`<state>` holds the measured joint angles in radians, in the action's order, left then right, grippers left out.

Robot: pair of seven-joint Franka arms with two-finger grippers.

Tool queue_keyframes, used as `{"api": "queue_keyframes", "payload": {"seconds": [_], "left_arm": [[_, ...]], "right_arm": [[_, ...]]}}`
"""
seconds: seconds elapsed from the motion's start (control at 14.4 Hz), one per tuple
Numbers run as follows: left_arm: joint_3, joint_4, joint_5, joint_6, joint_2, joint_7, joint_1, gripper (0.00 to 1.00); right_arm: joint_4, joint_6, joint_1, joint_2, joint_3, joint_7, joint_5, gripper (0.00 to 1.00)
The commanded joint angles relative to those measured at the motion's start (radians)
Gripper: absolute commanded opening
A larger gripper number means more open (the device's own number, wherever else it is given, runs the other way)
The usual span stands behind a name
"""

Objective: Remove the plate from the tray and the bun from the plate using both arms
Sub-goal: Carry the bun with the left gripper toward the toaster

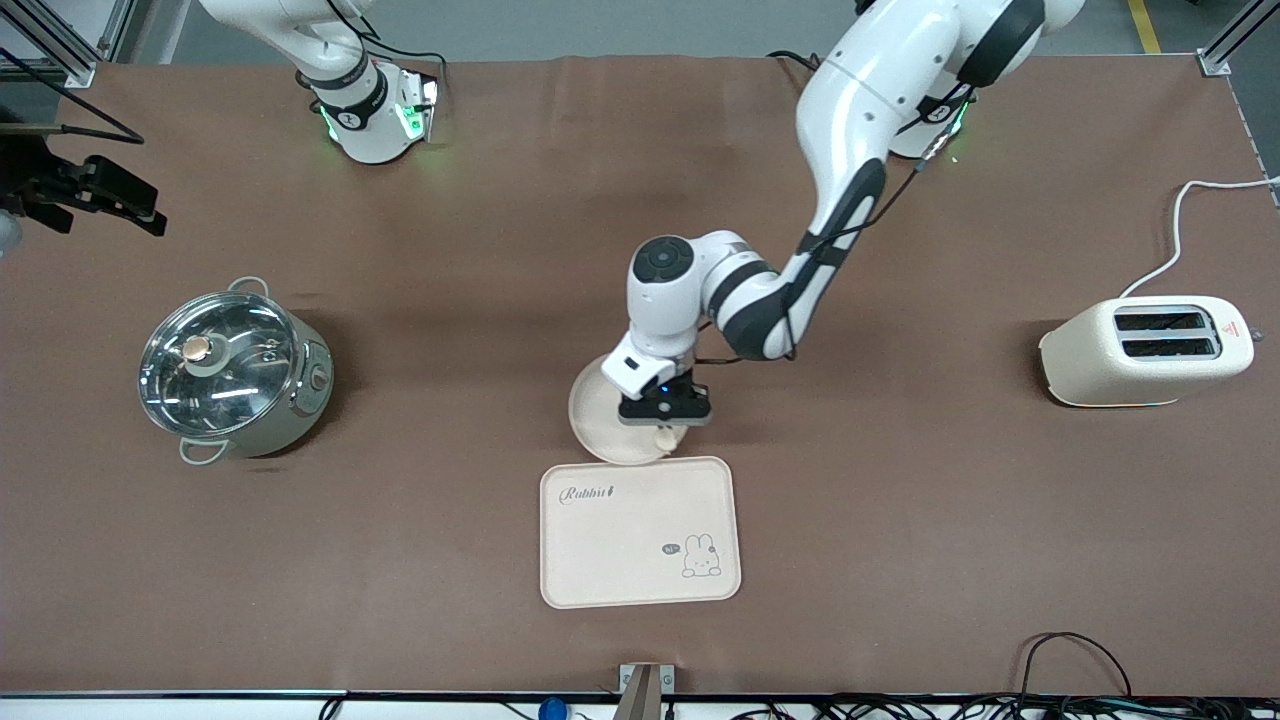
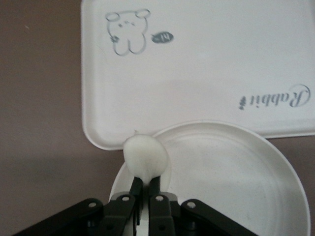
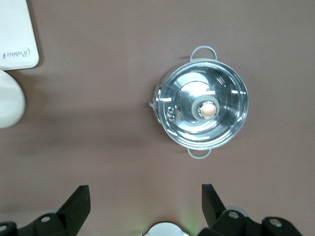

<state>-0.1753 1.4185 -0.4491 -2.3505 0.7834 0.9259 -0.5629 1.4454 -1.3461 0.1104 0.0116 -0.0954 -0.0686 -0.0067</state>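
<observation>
The round cream plate lies on the table, touching the tray's edge that is farther from the front camera. My left gripper is over the plate's rim, shut on the small pale bun. In the left wrist view the bun sits pinched between the fingertips, above the plate where it meets the tray. My right gripper waits high at the right arm's end of the table, open and empty.
The rabbit tray lies nearer the front camera than the plate. A lidded steel pot stands toward the right arm's end and also shows in the right wrist view. A cream toaster stands toward the left arm's end.
</observation>
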Motion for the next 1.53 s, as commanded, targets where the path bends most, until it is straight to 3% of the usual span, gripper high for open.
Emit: {"api": "queue_keyframes", "payload": {"seconds": [0.0,0.28,0.42,0.91,0.97,1.04,1.11,1.18,1.46], "left_arm": [[-0.097,0.033,0.073,0.098,-0.097,-0.232,0.182,0.0],[-0.269,0.126,0.076,0.135,-0.138,-0.458,0.478,0.0],[-0.321,0.166,0.076,0.119,-0.136,-0.599,0.61,0.0],[-0.34,0.359,0.064,-0.159,-0.115,-0.863,0.833,0.05],[-0.34,0.368,0.064,-0.18,-0.109,-0.883,0.85,0.1],[-0.34,0.369,0.064,-0.187,-0.095,-0.91,0.865,0.31],[-0.34,0.366,0.064,-0.188,-0.092,-0.936,0.873,0.71],[-0.34,0.364,0.064,-0.188,-0.092,-0.959,0.874,0.99],[-0.342,0.323,0.064,-0.129,-0.147,-0.969,0.889,1.0]], "right_arm": [[0.027,0.024,-0.017,0.034,0.0,-0.01,-0.002,1.0],[0.038,0.056,-0.015,0.05,0.003,-0.008,-0.002,1.0],[0.041,0.099,-0.014,0.05,0.005,-0.007,-0.004,1.0],[0.03,0.278,-0.007,0.1,0.025,-0.051,-0.012,1.0],[0.026,0.281,-0.014,0.1,0.022,-0.049,-0.019,1.0],[0.026,0.278,-0.02,0.1,0.026,-0.051,-0.022,1.0],[0.026,0.268,-0.017,0.094,0.029,-0.053,-0.025,1.0],[0.026,0.237,-0.014,0.09,0.032,-0.053,-0.035,1.0],[0.029,0.032,0.025,0.031,0.033,-0.056,-0.061,1.0]]}}
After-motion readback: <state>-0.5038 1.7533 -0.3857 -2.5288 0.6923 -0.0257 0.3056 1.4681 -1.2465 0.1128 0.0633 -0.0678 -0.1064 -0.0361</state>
